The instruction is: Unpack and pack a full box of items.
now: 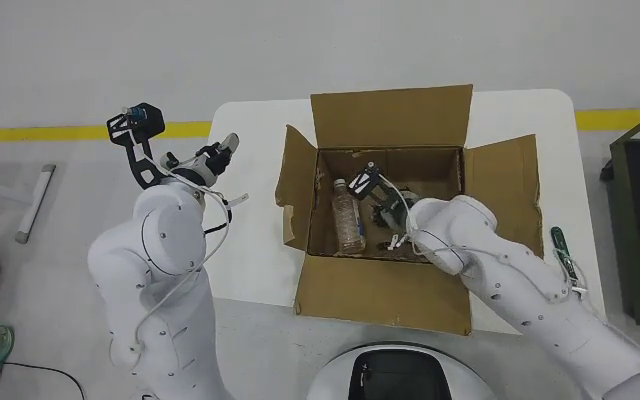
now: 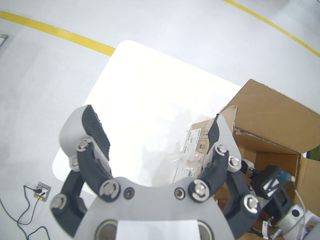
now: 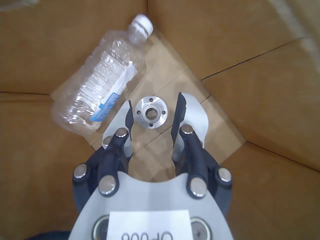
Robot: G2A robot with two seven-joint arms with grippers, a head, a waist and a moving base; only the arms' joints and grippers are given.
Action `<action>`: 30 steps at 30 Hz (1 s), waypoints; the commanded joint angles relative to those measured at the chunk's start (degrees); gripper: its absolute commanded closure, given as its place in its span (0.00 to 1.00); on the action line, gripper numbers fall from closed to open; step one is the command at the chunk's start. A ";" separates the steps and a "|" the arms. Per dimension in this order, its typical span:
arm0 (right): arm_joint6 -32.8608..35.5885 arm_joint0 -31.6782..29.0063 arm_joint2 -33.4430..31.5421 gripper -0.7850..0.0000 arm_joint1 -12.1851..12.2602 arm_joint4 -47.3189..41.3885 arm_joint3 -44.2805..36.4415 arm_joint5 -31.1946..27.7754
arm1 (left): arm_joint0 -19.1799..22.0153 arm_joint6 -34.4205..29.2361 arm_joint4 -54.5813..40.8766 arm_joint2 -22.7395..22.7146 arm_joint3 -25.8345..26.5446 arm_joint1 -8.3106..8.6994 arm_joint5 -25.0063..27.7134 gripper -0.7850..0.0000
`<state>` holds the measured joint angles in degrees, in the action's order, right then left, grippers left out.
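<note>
An open cardboard box (image 1: 395, 120) stands on the white table (image 1: 250, 180). A clear plastic bottle (image 1: 347, 215) (image 3: 105, 81) with a white cap lies on the box floor. Beside it rests a round metal flange (image 3: 151, 112) with a centre hole. My right gripper (image 3: 155, 112) is down inside the box, open, its fingers above the flange, not yet around it. My left gripper (image 2: 152, 131) hangs open and holds nothing, above the table to the left of the box (image 2: 265, 126).
The box flaps (image 1: 505, 180) fold outward on all sides. A dark cabinet (image 1: 625, 200) stands off the table's right edge. Yellow floor tape (image 1: 90, 131) runs behind the table. Bare tabletop (image 2: 140, 96) lies left of the box.
</note>
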<state>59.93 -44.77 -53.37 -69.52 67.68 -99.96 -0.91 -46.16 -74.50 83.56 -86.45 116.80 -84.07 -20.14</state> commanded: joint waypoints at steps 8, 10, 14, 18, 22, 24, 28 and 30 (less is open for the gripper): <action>10.90 -13.66 -32.38 0.50 4.41 -1.50 -30.99 -5.10 | 0.00 0.00 0.00 0.00 0.00 0.00 0.00 0.00; 13.67 -17.17 -42.16 0.51 5.11 -2.20 -33.94 -7.40 | 0.00 0.00 0.00 0.00 0.00 0.00 0.00 0.00; 18.89 -24.30 -61.32 0.49 5.84 -5.90 -34.30 -10.49 | 0.00 0.00 0.00 0.00 0.00 0.00 0.00 0.00; 22.85 -32.15 -74.72 0.40 5.97 -11.30 -30.33 -14.56 | 0.00 0.00 0.00 0.00 0.00 0.00 0.00 0.00; 23.96 -39.70 -80.04 0.33 5.68 -18.16 -24.26 -17.41 | 0.00 0.00 0.00 0.00 0.00 0.00 0.00 0.00; 23.71 -42.89 -79.92 0.34 5.53 -19.60 -22.81 -18.08 | 0.00 0.00 0.00 0.00 0.00 0.00 0.00 0.00; 20.81 -46.66 -76.76 0.36 5.42 -19.90 -21.33 -18.89 | 0.00 0.00 0.00 0.00 0.00 0.00 0.00 0.00; 19.52 -47.52 -74.60 0.37 5.45 -19.61 -21.03 -18.71 | 0.00 0.00 0.00 0.00 0.00 0.00 0.00 0.00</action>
<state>79.97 -92.08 -128.83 -64.10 47.83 -121.00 -19.75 -46.16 -74.50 83.56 -86.45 116.80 -84.07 -20.14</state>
